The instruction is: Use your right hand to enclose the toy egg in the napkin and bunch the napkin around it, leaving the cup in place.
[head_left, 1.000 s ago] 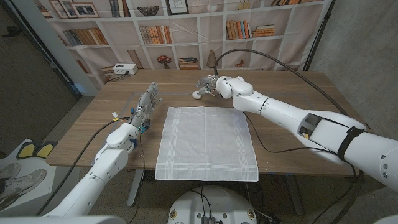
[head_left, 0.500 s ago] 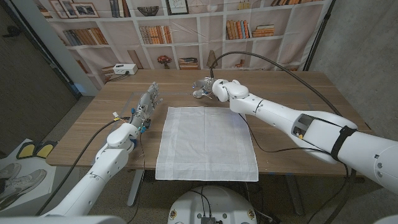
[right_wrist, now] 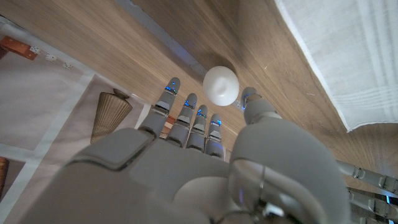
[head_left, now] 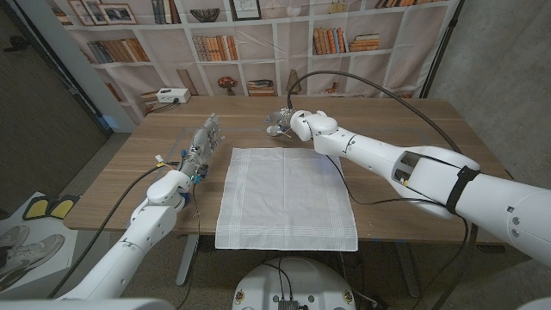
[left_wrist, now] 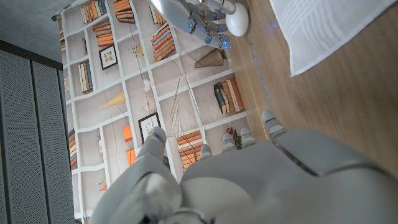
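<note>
Since a second ago our right hand (head_left: 282,121) has slid left along the table's (head_left: 413,164) far side. It reaches over the white toy egg (right_wrist: 220,86), fingers spread around it, holding nothing. The egg lies just beyond the flat napkin's (head_left: 287,197) far edge. Our left hand (head_left: 205,139) waits, fingers apart.

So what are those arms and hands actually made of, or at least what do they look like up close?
Both arms are glossy white rounded shells with grey joints. The right arm has a black band and a small yellow-marked panel, with black cables trailing. The left hand and right hand are grey metal with slim fingers; the right hand's fingers show small blue lights.
</note>
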